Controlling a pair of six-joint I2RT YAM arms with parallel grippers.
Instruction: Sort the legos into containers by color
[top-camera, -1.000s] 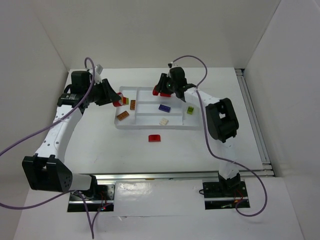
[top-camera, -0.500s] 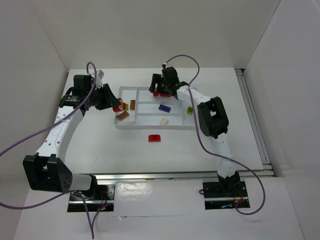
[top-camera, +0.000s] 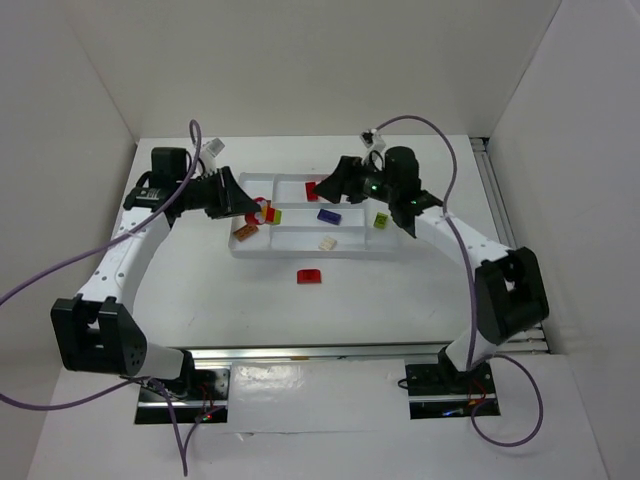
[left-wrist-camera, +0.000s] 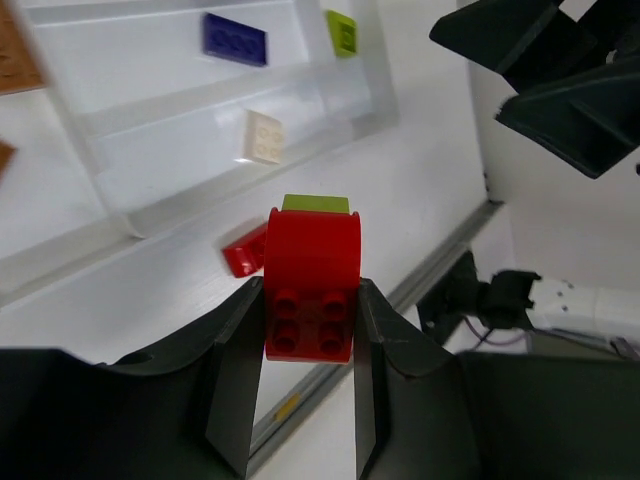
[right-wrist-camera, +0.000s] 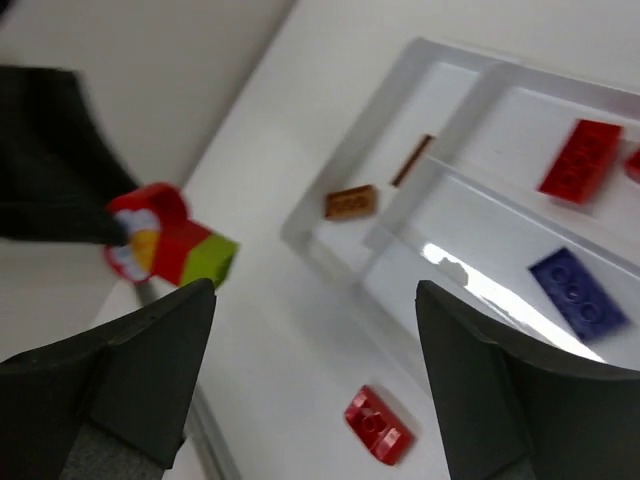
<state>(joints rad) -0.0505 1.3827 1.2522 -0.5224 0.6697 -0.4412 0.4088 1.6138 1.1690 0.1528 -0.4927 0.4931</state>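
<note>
left end effector (left-wrist-camera: 310, 292): pinching small red rounded plastic brick (left-wrist-camera: 312, 255), lime piece (left-wrist-camera: 316, 203) attached
right end effector (right-wrist-camera: 310, 305): spread, empty
handling: light, rigid, slick; hold flat sides

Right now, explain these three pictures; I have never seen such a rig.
Two robot arms stand on a table, each with a two-finger gripper. One picture looks down from above; two come from wrist cameras. The white tray holds a blue brick, a cream brick, a lime green brick, an orange-brown brick and a long red brick. A loose red brick lies on the table. The left gripper is shut on a rounded red brick with a lime green piece attached; the right gripper is open.
</note>
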